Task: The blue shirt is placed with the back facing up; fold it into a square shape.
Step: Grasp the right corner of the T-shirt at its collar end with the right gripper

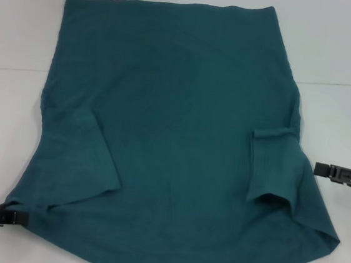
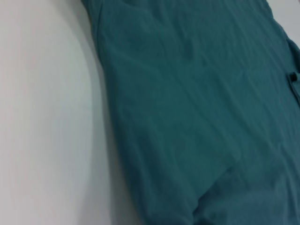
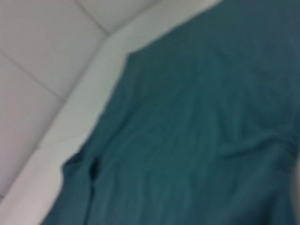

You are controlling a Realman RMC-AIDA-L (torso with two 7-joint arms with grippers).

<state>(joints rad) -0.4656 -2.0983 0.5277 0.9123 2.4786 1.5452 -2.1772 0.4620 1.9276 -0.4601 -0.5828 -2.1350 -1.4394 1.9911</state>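
Here, left claw touching the blue shirt corner, right claw beside its edge; openings not discernible.

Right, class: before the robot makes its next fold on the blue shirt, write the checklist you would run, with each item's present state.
1. Blue shirt lies spread on the white table, plain side up: ok.
2. Both sleeves folded inward onto the body: ok.
3. Left gripper at the shirt's near left corner: ok.
4. Left gripper actually holding cloth: cannot tell.
5. Right gripper touching the shirt's right edge: not ok; it sits just beside the edge.
6. Cloth flat enough to fold: ok; it is only lightly creased.
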